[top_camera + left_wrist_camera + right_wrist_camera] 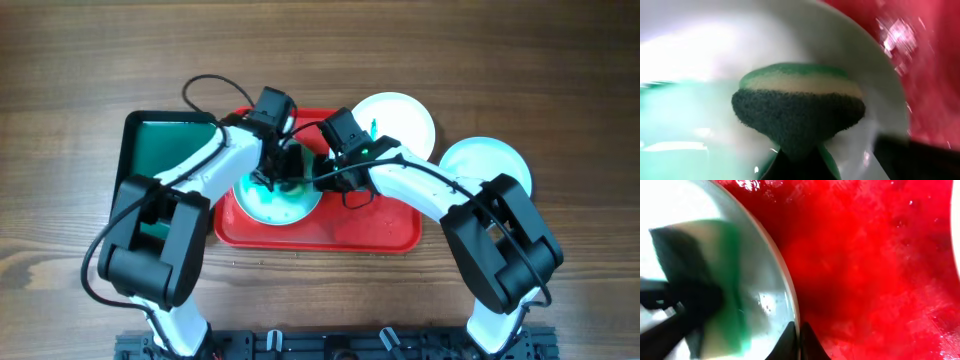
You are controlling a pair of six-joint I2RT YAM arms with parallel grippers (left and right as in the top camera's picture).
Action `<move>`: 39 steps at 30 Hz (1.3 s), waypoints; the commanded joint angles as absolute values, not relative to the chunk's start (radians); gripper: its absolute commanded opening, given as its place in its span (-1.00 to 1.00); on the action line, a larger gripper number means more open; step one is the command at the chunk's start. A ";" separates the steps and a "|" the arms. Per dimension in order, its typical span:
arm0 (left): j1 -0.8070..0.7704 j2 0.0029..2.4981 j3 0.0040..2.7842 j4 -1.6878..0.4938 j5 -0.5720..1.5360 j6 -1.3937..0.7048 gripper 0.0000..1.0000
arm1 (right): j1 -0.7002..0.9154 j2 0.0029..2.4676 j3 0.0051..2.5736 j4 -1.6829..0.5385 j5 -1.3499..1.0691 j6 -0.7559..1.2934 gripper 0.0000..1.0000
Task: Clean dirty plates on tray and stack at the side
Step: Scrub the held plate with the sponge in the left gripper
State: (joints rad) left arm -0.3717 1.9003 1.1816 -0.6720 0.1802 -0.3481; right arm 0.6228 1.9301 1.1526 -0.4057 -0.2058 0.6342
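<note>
A pale aqua plate (268,205) with green smear lies on the left of the red tray (370,228). My left gripper (278,172) is shut on a green-and-yellow sponge (799,111), which presses on the plate's inside (700,55). My right gripper (322,178) is shut on the plate's right rim (788,297), with the tray floor (880,265) beside it. A second white plate (405,118) sits at the tray's back right corner. A third plate (478,160) lies on the table to the right.
A dark green tray (165,140) stands left of the red tray, partly under my left arm. Wooden table (560,70) surrounds everything.
</note>
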 commanded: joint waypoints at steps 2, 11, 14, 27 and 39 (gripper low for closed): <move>-0.295 1.930 1.184 -0.676 -0.057 -0.516 -0.92 | 0.624 1.943 1.168 -0.413 -0.219 0.627 -0.91; -0.317 1.930 1.184 -0.894 -0.057 -0.775 -0.92 | 0.624 1.943 1.168 -0.407 -0.226 0.625 -0.91; -0.341 1.930 1.184 -0.986 0.051 -0.717 -0.92 | 0.621 1.943 1.168 -0.406 -0.226 0.624 -0.91; -0.407 1.930 1.182 -0.946 0.220 -0.475 -0.92 | 0.524 1.958 1.116 -0.397 -0.564 0.538 -0.91; -0.509 1.930 1.182 -0.697 0.250 -0.586 -0.92 | 0.524 1.958 1.115 -0.379 -0.578 0.524 -0.91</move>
State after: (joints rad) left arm -0.4927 1.9022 1.1896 -0.7498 0.2626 -0.5091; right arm 0.5068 1.9430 1.1187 -0.3878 -0.4835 0.5438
